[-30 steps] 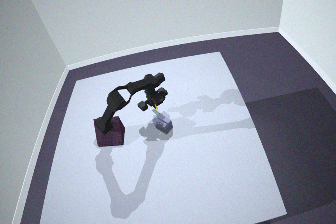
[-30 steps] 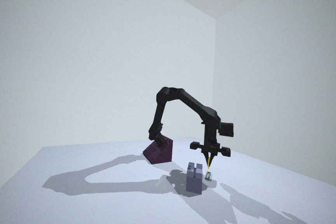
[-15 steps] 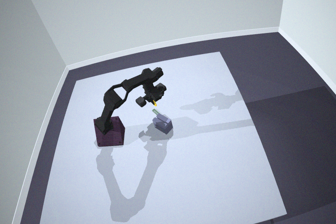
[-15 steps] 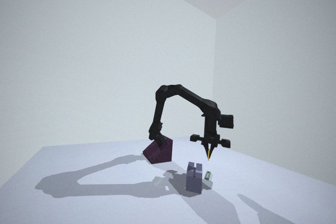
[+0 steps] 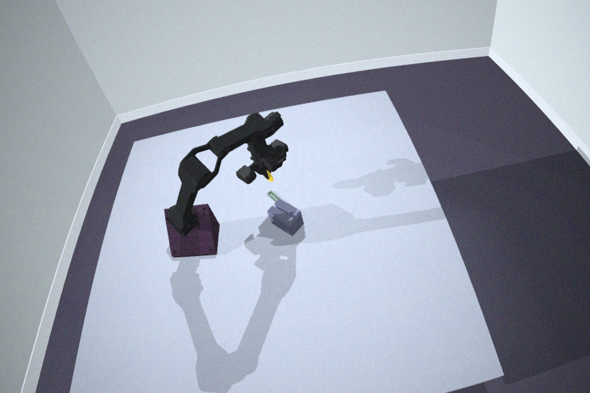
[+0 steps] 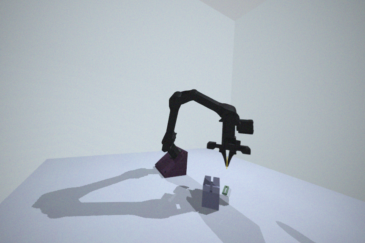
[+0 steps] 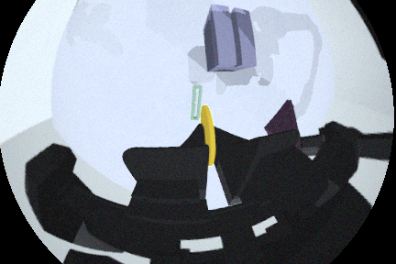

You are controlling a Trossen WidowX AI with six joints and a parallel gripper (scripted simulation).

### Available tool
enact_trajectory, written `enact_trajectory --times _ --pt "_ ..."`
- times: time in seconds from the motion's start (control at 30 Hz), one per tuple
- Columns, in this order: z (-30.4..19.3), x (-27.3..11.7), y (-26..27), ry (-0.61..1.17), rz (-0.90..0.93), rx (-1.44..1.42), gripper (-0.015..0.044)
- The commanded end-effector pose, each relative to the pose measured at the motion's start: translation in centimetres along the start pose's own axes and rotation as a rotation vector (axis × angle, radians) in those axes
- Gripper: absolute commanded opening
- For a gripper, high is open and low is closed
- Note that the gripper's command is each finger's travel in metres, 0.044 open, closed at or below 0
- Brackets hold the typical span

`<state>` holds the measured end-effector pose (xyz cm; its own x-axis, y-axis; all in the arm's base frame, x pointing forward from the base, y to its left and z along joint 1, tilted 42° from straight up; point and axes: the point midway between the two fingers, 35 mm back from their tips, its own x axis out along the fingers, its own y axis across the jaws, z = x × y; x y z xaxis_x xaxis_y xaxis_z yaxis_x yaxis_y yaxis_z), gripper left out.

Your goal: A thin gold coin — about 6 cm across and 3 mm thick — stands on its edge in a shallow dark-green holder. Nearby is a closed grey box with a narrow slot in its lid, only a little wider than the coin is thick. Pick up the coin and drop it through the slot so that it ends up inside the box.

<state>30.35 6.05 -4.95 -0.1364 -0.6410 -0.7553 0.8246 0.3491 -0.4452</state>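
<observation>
Your jaws grip the gold coin [image 7: 209, 134] edge-down, high above the empty green holder [image 6: 225, 189], so its edge can meet the box [image 6: 211, 194] slot.

matt black arm [image 6: 203, 101] — smooth yellow coin [image 7: 209, 134] — flat grey box [image 6: 211, 195].

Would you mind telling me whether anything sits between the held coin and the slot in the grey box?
Nothing visible does. The gripper holds the coin in the air, above the empty green holder. The grey box stands beside the holder, and its slot is uncovered.
</observation>
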Motion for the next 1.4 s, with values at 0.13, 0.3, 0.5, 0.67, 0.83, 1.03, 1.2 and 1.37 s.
enact_trajectory --times 0.13,0.3,0.5,0.67,0.83,1.03,1.2,1.37 --pt "-0.2 -0.2 0.1 0.004 0.002 -0.064 0.0000" --pt "1.0 -0.3 -0.2 0.006 0.004 -0.064 0.0000" --pt "2.4 -0.3 -0.7 0.007 0.006 -0.065 0.0000" --pt "3.6 -0.3 -1.1 0.007 0.007 -0.065 0.0000" --pt "4.8 -0.4 -1.5 0.007 0.007 -0.065 0.0000" --pt "6.3 -0.4 -2.1 0.007 0.007 -0.065 0.0000" --pt "7.4 -0.3 -2.7 0.006 0.006 -0.064 0.0000" --pt "8.6 -0.3 -3.3 0.005 0.005 -0.063 0.0000"
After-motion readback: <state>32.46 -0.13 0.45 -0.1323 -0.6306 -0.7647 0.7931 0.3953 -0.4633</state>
